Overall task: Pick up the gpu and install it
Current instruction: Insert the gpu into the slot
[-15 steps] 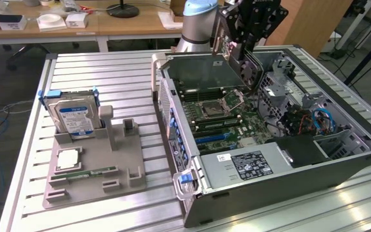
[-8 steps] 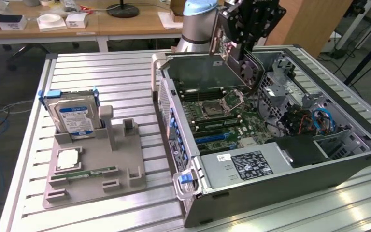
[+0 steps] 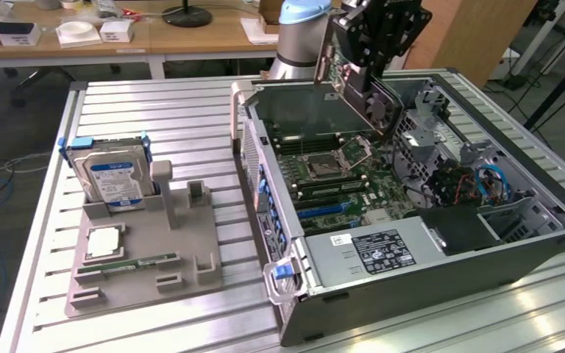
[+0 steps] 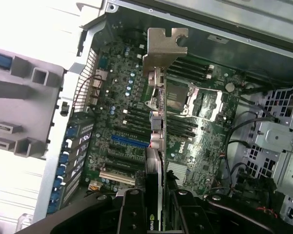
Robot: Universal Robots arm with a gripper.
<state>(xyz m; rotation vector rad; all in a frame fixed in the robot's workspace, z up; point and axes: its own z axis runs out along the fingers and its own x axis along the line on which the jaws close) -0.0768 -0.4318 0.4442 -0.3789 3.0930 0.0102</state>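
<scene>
My gripper (image 3: 363, 70) hangs over the back half of the open computer case (image 3: 518, 257) and is shut on the gpu (image 3: 382, 110). The gpu is a thin dark card, held on edge and tilted, clear of the motherboard (image 3: 361, 187) beneath it. In the wrist view the gpu (image 4: 157, 126) runs edge-on away from the gripper (image 4: 156, 202). Its silver bracket (image 4: 163, 46) is at the far end, and a black finger (image 4: 132, 214) presses on each side. Below the card lie the expansion slots, one of them blue (image 4: 129, 141).
On the exterior view's left, a grey fixture tray (image 3: 194, 276) carries a hard drive (image 3: 114, 180) with a blue-white label, a processor (image 3: 104, 243) and a green memory stick (image 3: 130, 263). Case walls, a drive cage (image 3: 430, 140) and cables (image 3: 479, 184) surround the motherboard.
</scene>
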